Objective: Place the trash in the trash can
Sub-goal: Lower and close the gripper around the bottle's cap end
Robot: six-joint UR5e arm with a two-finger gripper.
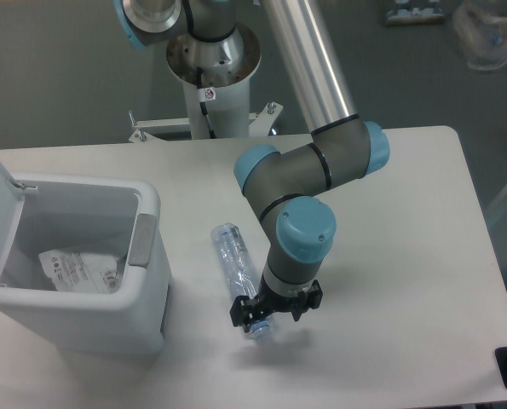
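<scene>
White table (406,256), grey floor beyond, my mounting post at the far edge.

At the left sits the trash can (146,281), lid tipped back, with the crinkled pouch (78,271) lying inside on its bottom. Just right of the can, the clear bluish bottle (234,260) lies flat on the table, running from far to near. My gripper (266,313) is down over the bottle's near end, fingers either side of it; whether they are pinching it I cannot tell.

Clear glossy plastic bottle (235,264), smooth white bin (147,281)
</scene>
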